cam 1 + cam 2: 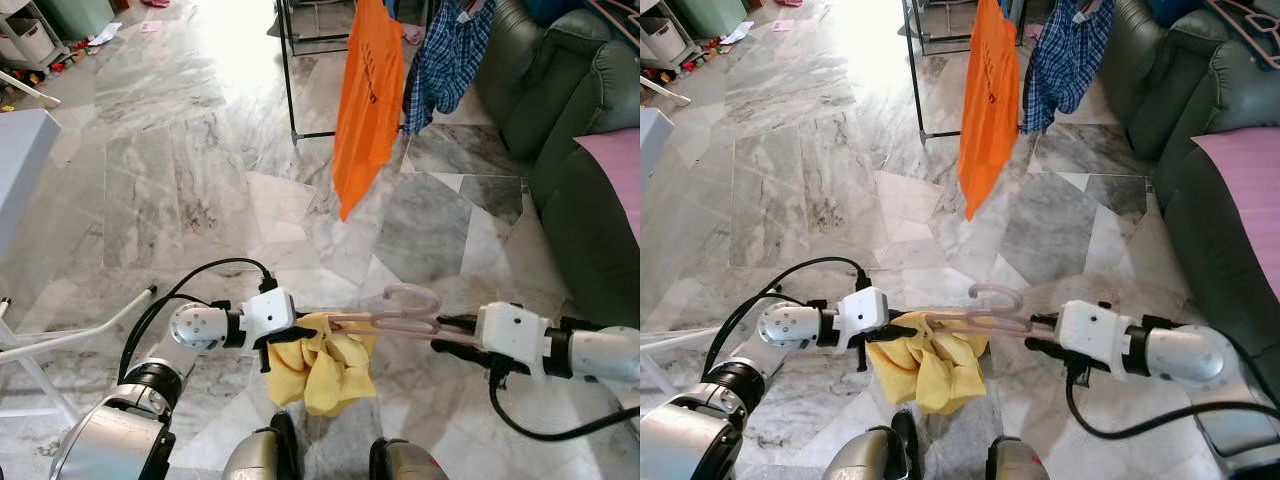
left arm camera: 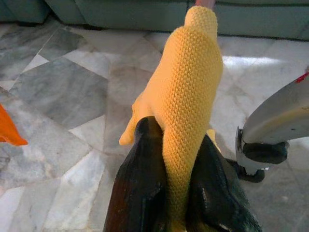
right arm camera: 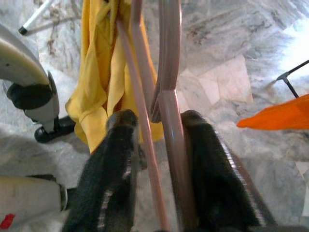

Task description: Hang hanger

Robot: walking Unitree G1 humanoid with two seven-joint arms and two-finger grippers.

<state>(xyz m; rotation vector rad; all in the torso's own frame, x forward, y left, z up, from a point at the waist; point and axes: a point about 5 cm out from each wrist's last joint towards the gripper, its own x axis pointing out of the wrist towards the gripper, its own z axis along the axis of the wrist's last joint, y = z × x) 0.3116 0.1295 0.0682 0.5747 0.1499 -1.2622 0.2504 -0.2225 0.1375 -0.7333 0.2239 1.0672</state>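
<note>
Progress, as I judge it, sits about midway: the pink hanger (image 1: 395,318) is already off the ground and carrying a yellow garment (image 1: 318,368), but it is not yet on the drying rack (image 1: 290,85), which stands well ahead across the marble floor (image 1: 180,180). An orange shirt (image 1: 367,100) and a blue checked shirt (image 1: 448,55) already hang from that rack, so what is left is to put the garment's other side on the hanger, carry the load over, raise it and set the hook on the rail.

The hanger lies roughly level in the air between the two arms, above the robot's own feet, with its hook curling upward near the middle. The right gripper (image 1: 452,333) is clenched on the hanger's right end; the right wrist view has the pink bars running between its two black fingers (image 3: 212,183), pinched there. The left gripper (image 1: 285,338) is clenched on the yellow garment at the hanger's left end; in the left wrist view the knitted yellow cloth rises straight out from between its fingers (image 2: 140,188). Whether the hanger's bar is also inside that left grip I cannot tell, since the cloth covers it. The rest of the garment droops in folds below the bar, clear of the floor. A green sofa (image 1: 560,120) stands along the right side of the room, beside the rack.
</note>
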